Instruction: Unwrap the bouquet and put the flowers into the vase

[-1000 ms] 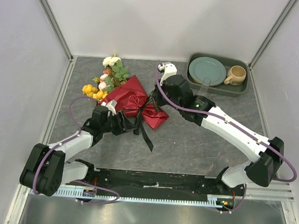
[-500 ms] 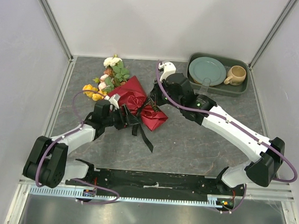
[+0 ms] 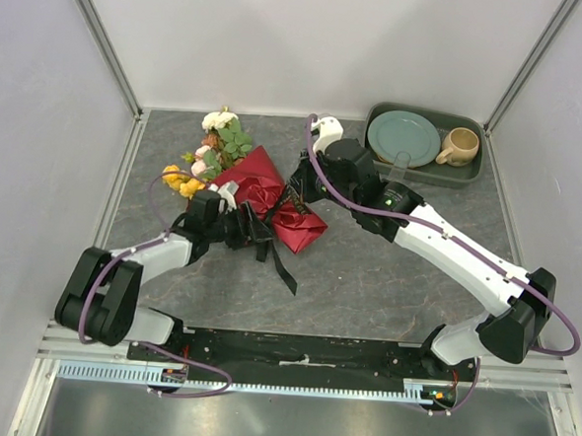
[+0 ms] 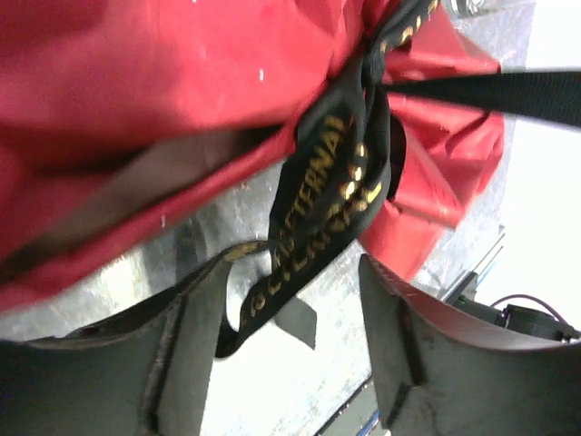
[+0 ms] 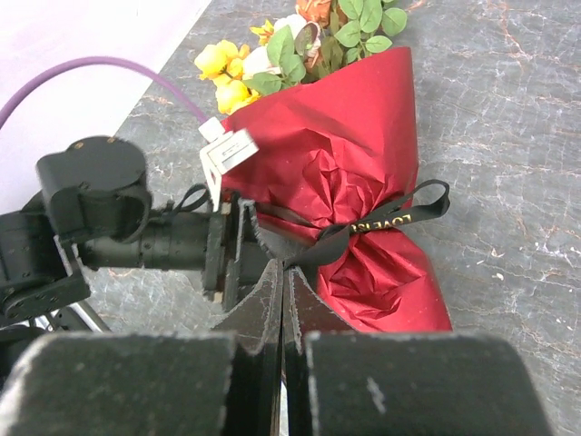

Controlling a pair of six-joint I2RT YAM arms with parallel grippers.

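High over the grey table (image 3: 386, 273), we should tug steadily on the ribbon (image 5: 381, 222) that our right gripper (image 5: 283, 265) clenches, with our left gripper (image 4: 295, 272) released.

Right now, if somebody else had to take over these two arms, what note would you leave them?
Left tool: open, a loop of the gold-lettered black ribbon inside its jaws, not gripped.
Right tool: shut on a ribbon tail, pulled taut.
The dark red paper-wrapped bouquet lies on the grey table, its artificial flowers inside; the small clear glass vase seems to stand by the green tray.
Done: nothing unwrapped.
Left: untie ribbon, open paper, put flowers in vase.
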